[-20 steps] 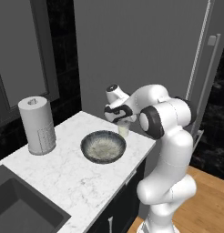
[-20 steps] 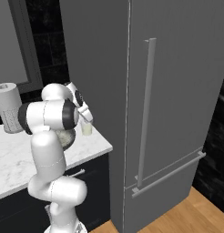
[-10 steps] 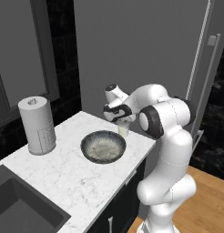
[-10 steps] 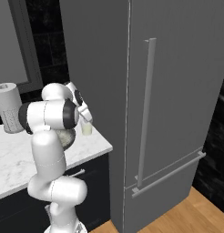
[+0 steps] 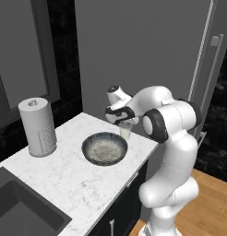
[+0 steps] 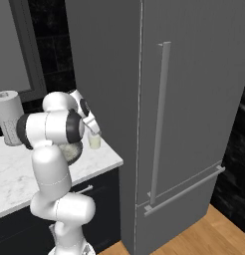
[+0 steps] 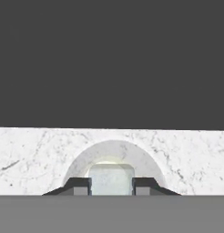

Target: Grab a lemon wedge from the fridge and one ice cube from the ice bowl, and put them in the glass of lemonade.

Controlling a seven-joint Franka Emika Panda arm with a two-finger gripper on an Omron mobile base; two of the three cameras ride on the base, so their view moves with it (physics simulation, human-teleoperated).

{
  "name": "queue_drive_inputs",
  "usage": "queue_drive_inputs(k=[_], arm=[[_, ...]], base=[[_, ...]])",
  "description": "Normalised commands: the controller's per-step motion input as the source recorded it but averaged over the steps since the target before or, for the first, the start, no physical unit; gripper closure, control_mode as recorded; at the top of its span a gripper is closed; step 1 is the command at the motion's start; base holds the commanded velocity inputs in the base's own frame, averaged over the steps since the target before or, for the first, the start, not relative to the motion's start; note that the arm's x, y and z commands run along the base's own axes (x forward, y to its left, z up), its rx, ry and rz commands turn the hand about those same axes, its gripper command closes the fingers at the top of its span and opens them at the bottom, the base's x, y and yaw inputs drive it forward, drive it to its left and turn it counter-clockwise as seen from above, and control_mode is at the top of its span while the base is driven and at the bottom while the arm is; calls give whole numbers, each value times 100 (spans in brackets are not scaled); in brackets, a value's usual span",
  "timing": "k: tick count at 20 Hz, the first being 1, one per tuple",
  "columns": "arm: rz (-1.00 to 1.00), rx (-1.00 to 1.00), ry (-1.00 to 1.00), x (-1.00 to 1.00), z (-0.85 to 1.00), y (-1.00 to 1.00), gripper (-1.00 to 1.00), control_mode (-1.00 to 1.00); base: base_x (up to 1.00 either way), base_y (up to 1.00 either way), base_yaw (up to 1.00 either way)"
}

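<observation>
Our fingers (image 7: 111, 185) are pinched on a small pale translucent ice cube (image 7: 111, 178), poised directly above the small clear tumbler of pale lemonade (image 5: 125, 132) near the corner of the white marble counter (image 5: 64, 170). Over the last second we see no shift; the arm has held this hover. We judge release comes next. The wide shallow grey-blue bowl (image 5: 105, 148) sits just beside; the tall matte grey fridge (image 6: 194, 124) is closed.

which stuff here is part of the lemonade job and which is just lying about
Job: glass of lemonade, ice bowl, fridge, ice cube pinched in the gripper over the glass.
Lying about: paper-towel roll, sink.
</observation>
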Motion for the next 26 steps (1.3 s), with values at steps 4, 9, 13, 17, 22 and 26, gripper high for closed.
queue_drive_inputs(k=[4,9,13,17,22,26], arm=[[-2,1,0,0,25,-6,100,-100],[-2,0,0,0,13,0,100,-100],[0,0,0,0,-1,0,100,-100],[0,0,0,0,-2,0,-100,-100],[0,0,0,0,0,0,-100,-100],[0,0,0,0,0,0,-100,-100]], base=[[0,0,0],[0,0,0],[0,0,0],[0,0,0],[0,0,0],[0,0,0]])
